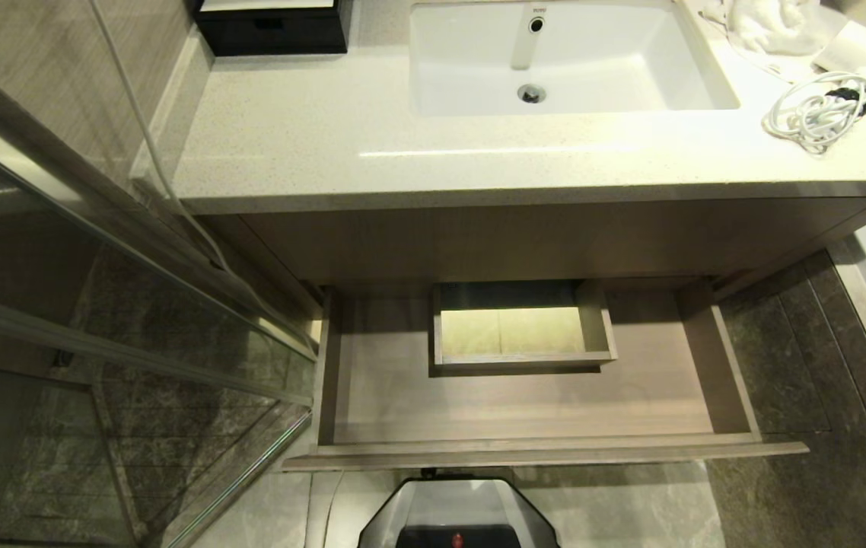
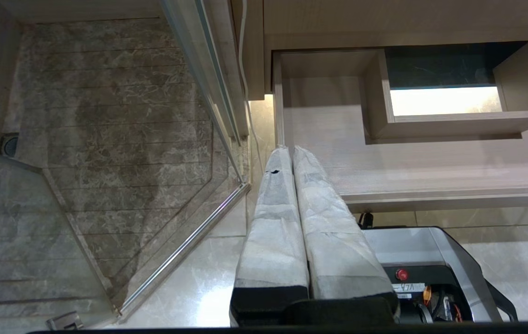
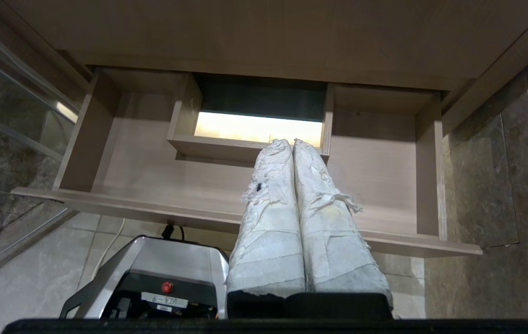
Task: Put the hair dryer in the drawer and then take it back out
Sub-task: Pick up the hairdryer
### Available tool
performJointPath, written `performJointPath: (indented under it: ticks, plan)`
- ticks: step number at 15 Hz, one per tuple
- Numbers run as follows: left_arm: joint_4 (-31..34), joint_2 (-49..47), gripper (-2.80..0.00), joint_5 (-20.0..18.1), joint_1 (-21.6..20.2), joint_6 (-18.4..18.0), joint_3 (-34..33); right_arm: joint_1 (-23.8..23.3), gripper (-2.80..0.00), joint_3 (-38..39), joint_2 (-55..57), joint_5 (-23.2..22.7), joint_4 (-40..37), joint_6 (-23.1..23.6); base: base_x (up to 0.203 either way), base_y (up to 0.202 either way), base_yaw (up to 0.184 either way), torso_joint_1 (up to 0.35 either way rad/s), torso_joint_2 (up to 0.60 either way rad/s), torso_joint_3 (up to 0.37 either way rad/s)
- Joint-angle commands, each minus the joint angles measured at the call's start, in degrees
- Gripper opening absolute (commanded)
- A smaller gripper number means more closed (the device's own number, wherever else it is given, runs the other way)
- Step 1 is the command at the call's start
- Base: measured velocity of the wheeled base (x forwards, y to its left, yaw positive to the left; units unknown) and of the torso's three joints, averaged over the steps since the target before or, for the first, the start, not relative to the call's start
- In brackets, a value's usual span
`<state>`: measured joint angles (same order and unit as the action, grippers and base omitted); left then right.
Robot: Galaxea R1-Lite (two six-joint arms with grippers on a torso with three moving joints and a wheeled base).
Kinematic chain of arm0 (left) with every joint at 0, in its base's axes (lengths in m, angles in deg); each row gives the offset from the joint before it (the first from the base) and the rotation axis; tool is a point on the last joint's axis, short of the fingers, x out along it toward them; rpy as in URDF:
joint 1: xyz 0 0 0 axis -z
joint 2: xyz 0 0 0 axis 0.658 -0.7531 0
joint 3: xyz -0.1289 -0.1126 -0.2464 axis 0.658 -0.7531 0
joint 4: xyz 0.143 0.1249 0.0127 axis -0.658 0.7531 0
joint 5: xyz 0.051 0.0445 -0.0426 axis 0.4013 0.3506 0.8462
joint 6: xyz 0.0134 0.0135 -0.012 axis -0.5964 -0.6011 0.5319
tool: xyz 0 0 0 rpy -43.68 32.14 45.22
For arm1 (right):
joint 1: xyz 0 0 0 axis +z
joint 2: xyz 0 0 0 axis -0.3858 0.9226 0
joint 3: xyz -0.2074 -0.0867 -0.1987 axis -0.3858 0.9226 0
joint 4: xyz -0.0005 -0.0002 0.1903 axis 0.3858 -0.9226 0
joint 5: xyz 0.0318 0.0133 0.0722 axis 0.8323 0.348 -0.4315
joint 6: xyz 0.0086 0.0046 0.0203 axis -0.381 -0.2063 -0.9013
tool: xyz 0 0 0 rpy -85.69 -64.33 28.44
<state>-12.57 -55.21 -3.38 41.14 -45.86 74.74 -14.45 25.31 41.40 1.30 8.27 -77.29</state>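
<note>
Drawer (image 1: 524,411) open, empty; hair dryer (image 1: 863,57) on counter (image 1: 311,144); both tools pressed closed, holding nothing

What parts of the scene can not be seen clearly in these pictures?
- Hair dryer: the head view's right edge cuts off its body; only the cord bundle shows whole.
- Drawer: its back stays under the vanity; no label is visible on its front.
- Black box: cut off by the top edge.
- Left gripper and right gripper: absent from the head view, shut and empty in the wrist views.
</note>
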Motion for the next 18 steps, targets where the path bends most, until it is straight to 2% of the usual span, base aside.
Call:
performJointPath:
  ticks: [1, 10, 15, 18]
  plan:
    - [0.0, 0.0, -2.80, 0.0, 0.0, 0.0, -0.1, 0.0, -2.80, 2.3, -2.2, 0.0, 0.1, 0.0, 0.000, 0.000, 0.000, 0.000, 0.00, 0.000]
    - [0.0, 0.0, -2.80, 0.0, 0.0, 0.0, -0.1, 0.0, -2.80, 2.3, -2.2, -0.1, 0.1, -0.6, 0.000, 0.000, 0.000, 0.000, 0.00, 0.000]
    - [0.0, 0.0, -2.80, 0.0, 0.0, 0.0, -0.1, 0.0, -2.80, 2.3, -2.2, -0.1, 0.1, -0.5, 0.000, 0.009, -0.146, 0.005, 0.00, 0.003]
    - [0.0, 0.0, -2.80, 0.0, 0.0, 0.0, 0.0, 0.0, -2.80, 2.3, -2.2, 0.0, 0.1, -0.6, 0.000, 0.001, -0.035, 0.001, 0.00, 0.001]
